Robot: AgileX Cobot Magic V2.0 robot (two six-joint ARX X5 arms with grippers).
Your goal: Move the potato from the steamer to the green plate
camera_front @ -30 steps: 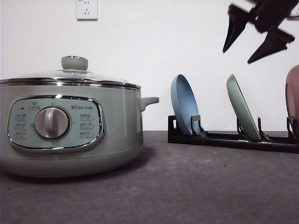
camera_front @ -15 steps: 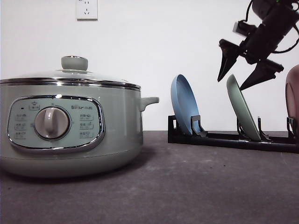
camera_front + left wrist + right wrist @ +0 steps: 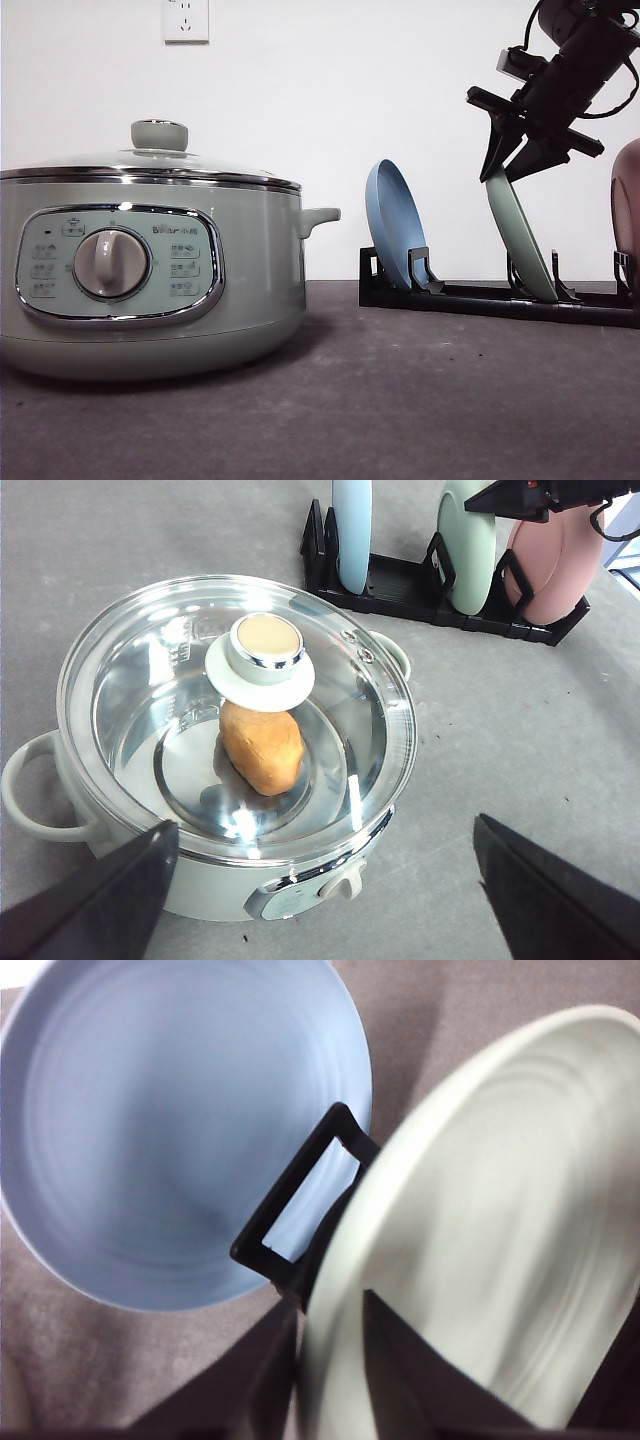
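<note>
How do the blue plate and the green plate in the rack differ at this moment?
The blue plate is sky blue and stands untouched. The green plate is pale mint, and the right claw straddles its top rim. Going by the front view, the blue plate sits nearer the steamer. Both stand on edge, leaning, in the black rack.

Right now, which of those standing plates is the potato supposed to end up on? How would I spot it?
Look past the big steamer to the black rack at the back of the table, where plates stand on edge. The green plate is the middle one, between the blue plate and the pink plate. It is pale mint, and the right gripper straddles its top rim.
</note>
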